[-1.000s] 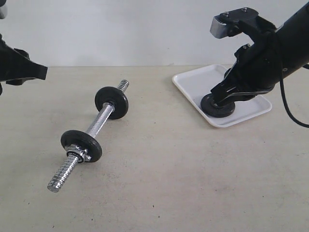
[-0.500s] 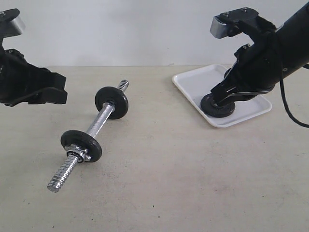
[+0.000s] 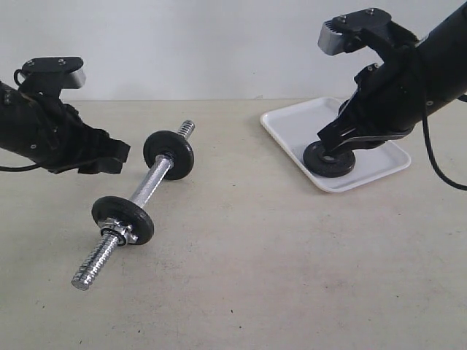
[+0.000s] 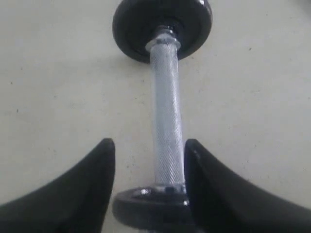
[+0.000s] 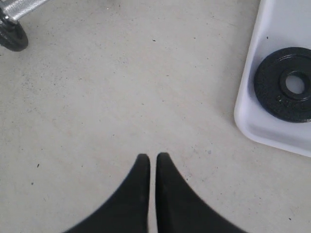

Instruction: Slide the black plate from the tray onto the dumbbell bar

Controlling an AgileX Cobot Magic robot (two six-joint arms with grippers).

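Left gripper (image 3: 109,157) is sweeping in from frame left, fingers (image 4: 87,184) wide, empty, not yet around bar (image 3: 149,182), likely to steady it; right gripper (image 5: 149,156) is idling shut, empty; plate (image 5: 286,83) untouched in tray (image 5: 272,29).

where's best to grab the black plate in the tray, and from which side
Probably from above: the plate lies flat in the tray, leaving little edge to pinch sideways. Put one jaw through the centre hole and the other outside the rim, on the side away from the tray's nearby wall.
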